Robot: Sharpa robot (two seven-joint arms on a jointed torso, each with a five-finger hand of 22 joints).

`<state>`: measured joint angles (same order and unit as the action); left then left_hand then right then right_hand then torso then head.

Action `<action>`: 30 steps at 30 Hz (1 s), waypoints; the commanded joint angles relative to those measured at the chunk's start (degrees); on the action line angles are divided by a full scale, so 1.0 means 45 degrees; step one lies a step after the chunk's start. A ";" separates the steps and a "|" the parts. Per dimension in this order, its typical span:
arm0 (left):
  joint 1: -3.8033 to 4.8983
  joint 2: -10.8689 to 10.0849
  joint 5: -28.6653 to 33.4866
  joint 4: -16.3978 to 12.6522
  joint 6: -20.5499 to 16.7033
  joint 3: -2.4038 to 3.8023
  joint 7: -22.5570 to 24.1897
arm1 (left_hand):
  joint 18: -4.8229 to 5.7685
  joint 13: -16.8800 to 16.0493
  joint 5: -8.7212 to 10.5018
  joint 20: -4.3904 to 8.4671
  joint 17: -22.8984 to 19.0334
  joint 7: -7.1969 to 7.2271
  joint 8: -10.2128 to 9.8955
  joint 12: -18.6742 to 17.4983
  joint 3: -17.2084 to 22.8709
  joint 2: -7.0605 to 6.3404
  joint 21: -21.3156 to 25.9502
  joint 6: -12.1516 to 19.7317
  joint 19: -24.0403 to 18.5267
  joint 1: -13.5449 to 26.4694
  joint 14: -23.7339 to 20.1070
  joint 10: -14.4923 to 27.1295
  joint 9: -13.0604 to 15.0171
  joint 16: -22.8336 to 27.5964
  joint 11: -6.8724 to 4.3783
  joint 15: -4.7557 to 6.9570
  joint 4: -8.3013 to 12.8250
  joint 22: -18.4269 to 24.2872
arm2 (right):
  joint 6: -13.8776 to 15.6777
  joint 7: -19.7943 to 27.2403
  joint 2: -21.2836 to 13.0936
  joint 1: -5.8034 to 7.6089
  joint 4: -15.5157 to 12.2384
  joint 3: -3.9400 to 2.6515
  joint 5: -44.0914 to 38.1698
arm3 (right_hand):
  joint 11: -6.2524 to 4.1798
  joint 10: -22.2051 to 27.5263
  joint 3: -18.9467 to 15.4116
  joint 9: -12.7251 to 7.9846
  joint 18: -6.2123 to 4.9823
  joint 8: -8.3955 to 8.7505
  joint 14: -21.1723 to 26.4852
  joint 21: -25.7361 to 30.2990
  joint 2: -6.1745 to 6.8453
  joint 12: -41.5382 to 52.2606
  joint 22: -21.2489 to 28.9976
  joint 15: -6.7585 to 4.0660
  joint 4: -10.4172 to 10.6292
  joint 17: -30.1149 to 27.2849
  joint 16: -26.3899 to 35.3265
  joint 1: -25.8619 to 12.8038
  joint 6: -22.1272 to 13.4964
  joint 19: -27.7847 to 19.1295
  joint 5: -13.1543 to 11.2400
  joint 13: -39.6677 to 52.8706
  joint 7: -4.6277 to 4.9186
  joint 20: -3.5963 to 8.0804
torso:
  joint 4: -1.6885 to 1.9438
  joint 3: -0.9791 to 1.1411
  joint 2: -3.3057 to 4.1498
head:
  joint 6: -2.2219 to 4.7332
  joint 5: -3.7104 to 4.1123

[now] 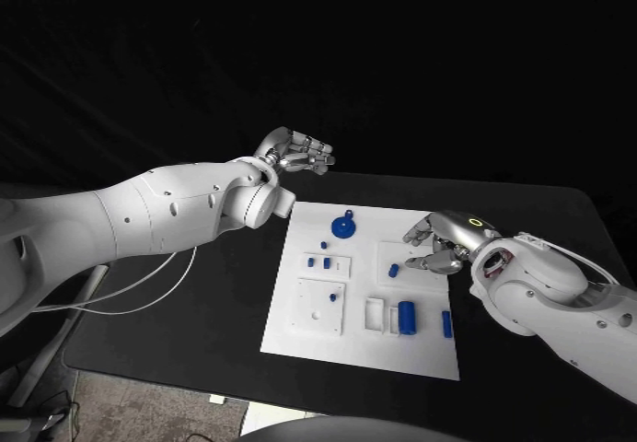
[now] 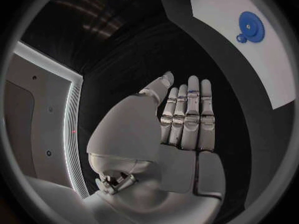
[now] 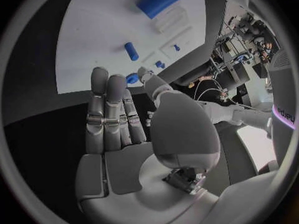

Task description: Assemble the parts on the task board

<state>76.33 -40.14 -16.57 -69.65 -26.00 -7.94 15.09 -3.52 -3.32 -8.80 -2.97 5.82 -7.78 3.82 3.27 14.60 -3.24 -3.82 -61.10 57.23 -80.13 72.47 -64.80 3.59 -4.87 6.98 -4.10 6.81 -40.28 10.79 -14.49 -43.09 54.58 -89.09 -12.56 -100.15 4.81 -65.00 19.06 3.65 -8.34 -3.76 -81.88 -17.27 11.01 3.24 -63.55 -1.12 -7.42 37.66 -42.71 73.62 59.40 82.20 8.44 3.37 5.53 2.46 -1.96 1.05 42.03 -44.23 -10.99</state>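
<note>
The white task board (image 1: 358,345) lies in the middle of the black table. A blue gear (image 1: 345,226) sits near its far edge, and the left wrist view shows the gear (image 2: 251,27) on the board (image 2: 218,10) too. Small blue pegs (image 1: 318,262) stand left of centre, and one peg (image 1: 394,270) stands further right. A blue cylinder (image 1: 406,316) and a small blue piece (image 1: 446,322) lie near the front right. My left hand (image 1: 295,152) hovers beyond the board's far left corner, its fingers (image 2: 187,114) straight and holding nothing. My right hand (image 1: 442,244) hangs over the board's right edge, its fingers (image 3: 109,109) extended and holding nothing.
White recessed blocks (image 1: 320,306) and a white slot piece (image 1: 376,315) stand on the board's front half. A white cable (image 1: 146,285) loops over the table at the left. In the right wrist view the cylinder (image 3: 159,0) and a peg (image 3: 131,51) lie beyond the fingertips.
</note>
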 commanded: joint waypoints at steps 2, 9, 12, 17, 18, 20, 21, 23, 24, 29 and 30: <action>0.0021 0.0023 0.0037 -0.0046 0.0180 0.0007 0.0101 | 0.0146 0.0002 0.0057 -0.0029 0.0011 -0.0029 0.0000 0.0036 -0.0091 0.0059 -0.0045 -0.0037 0.0096 -0.0012 0.0030 0.0053 0.0002 0.0040 -0.0013 -0.0039 -0.0018 0.0010 | -0.0952 -0.0196 0.0257 0.0010 0.0272 0.0083 -0.0657 | 0.0017 0.0097 -0.0033 -0.0019 -0.0048 0.0047 0.0071 0.0062 0.0026 0.0043 0.0012 -0.0010 0.0038 -0.0019 -0.0039 0.0115 -0.0063 -0.0051 -0.0086 0.0012 -0.0017 -0.0053 | 0.0064 -0.0013 0.0020 | -0.0009 0.0063; 0.0021 0.0034 0.0037 -0.0066 0.0190 0.0006 0.0101 | 0.0146 0.0002 0.0057 -0.0029 0.0011 -0.0029 0.0000 0.0036 -0.0091 0.0059 -0.0045 -0.0037 0.0096 -0.0012 0.0030 0.0053 0.0002 0.0040 -0.0013 -0.0039 -0.0018 0.0010 | -0.1462 -0.0198 0.0637 0.0014 0.0708 0.0376 -0.0832 | 0.0006 0.0049 -0.0015 -0.0018 -0.0035 0.0045 0.0068 0.0095 -0.0032 0.0046 0.0011 -0.0013 0.0056 -0.0035 -0.0065 0.0123 -0.0104 -0.0031 -0.0169 0.0012 -0.0040 -0.0052 | 0.0070 -0.0017 0.0019 | -0.0083 0.0099; 0.0021 0.0030 0.0037 -0.0070 0.0188 0.0005 0.0098 | 0.0146 0.0002 0.0057 -0.0029 0.0011 -0.0029 0.0000 0.0036 -0.0091 0.0059 -0.0045 -0.0037 0.0096 -0.0012 0.0030 0.0053 0.0002 0.0040 -0.0013 -0.0039 -0.0018 0.0010 | -0.1562 -0.0160 0.0754 0.0014 0.0800 0.0475 -0.0853 | -0.0010 -0.0024 0.0008 -0.0018 -0.0024 0.0045 0.0066 0.0103 -0.0058 0.0048 0.0006 -0.0022 0.0050 -0.0038 -0.0075 0.0116 -0.0092 -0.0022 -0.0171 0.0012 -0.0021 -0.0045 | 0.0061 -0.0011 0.0014 | -0.0098 0.0093; 0.0021 0.0034 0.0037 -0.0071 0.0191 0.0005 0.0098 | 0.0146 0.0002 0.0057 -0.0029 0.0011 -0.0029 0.0000 0.0036 -0.0091 0.0059 -0.0045 -0.0037 0.0096 -0.0012 0.0030 0.0053 0.0002 0.0040 -0.0013 -0.0039 -0.0018 0.0010 | -0.1807 -0.0092 0.0899 0.0015 0.0883 0.0702 -0.0854 | -0.0074 -0.0295 0.0413 -0.0018 0.0058 0.0046 0.0065 0.0122 -0.0114 0.0035 -0.0060 -0.0072 -0.0086 -0.0043 -0.0116 -0.0025 -0.0059 -0.0004 -0.0164 0.0005 -0.0047 0.0016 | 0.0061 -0.0026 0.0004 | -0.0132 0.0091; 0.0021 0.0036 0.0037 -0.0071 0.0192 0.0005 0.0098 | 0.0146 0.0002 0.0057 -0.0029 0.0011 -0.0029 0.0000 0.0036 -0.0091 0.0059 -0.0045 -0.0037 0.0096 -0.0012 0.0030 0.0053 0.0002 0.0040 -0.0013 -0.0039 -0.0018 0.0010 | -0.1841 -0.0081 0.0948 0.0015 0.0913 0.0772 -0.0855 | -0.0081 -0.0327 0.0561 -0.0018 0.0065 0.0046 0.0055 0.0120 -0.0123 0.0037 -0.0092 -0.0075 -0.0124 -0.0038 -0.0133 -0.0057 -0.0044 0.0004 -0.0187 0.0005 -0.0042 0.0024 | 0.0060 -0.0027 0.0003 | -0.0134 0.0086; 0.0021 0.0041 0.0037 -0.0071 0.0192 0.0005 0.0098 | 0.0146 0.0002 0.0057 -0.0029 0.0011 -0.0029 0.0000 0.0036 -0.0091 0.0059 -0.0045 -0.0037 0.0096 -0.0012 0.0030 0.0053 0.0002 0.0040 -0.0013 -0.0039 -0.0018 0.0010 | -0.1860 -0.0069 0.1028 0.0015 0.0968 0.0865 -0.0866 | -0.0090 -0.0392 0.0939 -0.0018 0.0067 0.0047 0.0049 0.0108 -0.0140 0.0037 -0.0147 -0.0080 -0.0183 -0.0035 -0.0144 -0.0073 0.0004 0.0007 -0.0343 0.0004 -0.0031 0.0034 | 0.0050 -0.0024 0.0001 | -0.0130 0.0072; 0.0021 0.0046 0.0037 -0.0070 0.0194 0.0005 0.0100 | 0.0146 0.0002 0.0057 -0.0029 0.0011 -0.0029 0.0000 0.0036 -0.0091 0.0059 -0.0045 -0.0037 0.0096 -0.0012 0.0030 0.0053 0.0002 0.0040 -0.0013 -0.0039 -0.0018 0.0010 | -0.1852 -0.0066 0.1071 0.0015 0.0999 0.0910 -0.0872 | -0.0116 -0.0470 0.1334 -0.0021 0.0070 0.0054 0.0050 0.0096 -0.0069 0.0039 -0.0192 -0.0093 -0.0225 -0.0028 -0.0154 -0.0159 0.0021 0.0008 -0.0465 0.0004 -0.0016 0.0048 | 0.0047 -0.0018 -0.0002 | -0.0138 0.0066; 0.0021 0.0055 0.0037 -0.0071 0.0199 0.0005 0.0100 | 0.0146 0.0002 0.0057 -0.0029 0.0011 -0.0029 0.0000 0.0036 -0.0091 0.0059 -0.0045 -0.0037 0.0096 -0.0012 0.0030 0.0053 0.0002 0.0040 -0.0013 -0.0039 -0.0018 0.0010 | -0.1807 -0.0070 0.1146 0.0015 0.1055 0.0984 -0.0905 | -0.0135 -0.0569 0.1798 -0.0018 0.0076 0.0048 0.0017 0.0069 -0.0108 0.0032 -0.0250 -0.0109 -0.0225 -0.0016 -0.0180 -0.0214 0.0074 0.0031 -0.0639 0.0000 0.0003 0.0064 | 0.0054 -0.0015 -0.0003 | -0.0143 0.0065; 0.0021 0.0057 0.0037 -0.0072 0.0201 0.0005 0.0099 | 0.0146 0.0002 0.0057 -0.0029 0.0011 -0.0029 0.0000 0.0036 -0.0091 0.0059 -0.0045 -0.0037 0.0096 -0.0012 0.0030 0.0053 0.0002 0.0040 -0.0013 -0.0039 -0.0018 0.0010 | -0.1779 -0.0071 0.1178 0.0015 0.1081 0.1014 -0.0922 | -0.0142 -0.0612 0.2417 -0.0006 0.0080 0.0019 0.0005 0.0033 0.0067 0.0046 -0.0352 -0.0117 -0.0215 -0.0007 -0.0190 -0.0421 0.0115 0.0031 -0.0737 0.0007 0.0010 0.0074 | 0.0063 -0.0016 -0.0001 | -0.0139 0.0072; 0.0021 0.0054 0.0037 -0.0071 0.0203 0.0005 0.0090 | 0.0146 0.0002 0.0057 -0.0029 0.0011 -0.0029 0.0000 0.0036 -0.0091 0.0059 -0.0045 -0.0037 0.0096 -0.0012 0.0030 0.0053 0.0002 0.0040 -0.0013 -0.0039 -0.0018 0.0010 | -0.1604 -0.0076 0.1277 0.0015 0.1149 0.1118 -0.0962 | -0.0191 -0.0769 0.2935 -0.0017 0.0100 0.0045 -0.0027 0.0013 -0.0124 0.0030 -0.0414 -0.0168 -0.0123 0.0013 -0.0211 -0.0392 0.0252 0.0065 -0.1153 -0.0002 0.0046 0.0115 | 0.0054 -0.0023 0.0001 | -0.0149 0.0081; 0.0021 0.0052 0.0037 -0.0070 0.0203 0.0005 0.0088 | 0.0146 0.0002 0.0057 -0.0029 0.0011 -0.0029 0.0000 0.0036 -0.0091 0.0059 -0.0045 -0.0037 0.0096 -0.0012 0.0030 0.0053 0.0002 0.0040 -0.0013 -0.0039 -0.0018 0.0010 | -0.1554 -0.0075 0.1289 0.0015 0.1154 0.1131 -0.0968 | -0.0196 -0.0829 0.3199 -0.0018 0.0123 0.0050 -0.0036 -0.0003 -0.0065 0.0026 -0.0455 -0.0184 -0.0096 0.0025 -0.0217 -0.0459 0.0305 0.0073 -0.1172 -0.0002 0.0054 0.0138 | 0.0051 -0.0025 0.0001 | -0.0147 0.0078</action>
<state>76.33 -39.99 -16.57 -69.81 -25.73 -7.95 15.10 -3.52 -3.32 -8.80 -2.97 5.81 -7.78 3.82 3.27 14.60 -3.24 -3.82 -61.10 57.23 -80.13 72.47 -64.80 3.59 -4.87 6.97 -4.10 6.81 -40.29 4.28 -15.06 -37.42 54.79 -83.85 -7.61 -103.61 3.81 -68.55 33.32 3.54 -7.92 -3.75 -82.02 -17.04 10.79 3.23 -65.54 -1.67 -7.89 37.74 -43.48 71.87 60.53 82.44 3.33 3.32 5.77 2.68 -1.70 0.96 42.03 -44.86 -10.66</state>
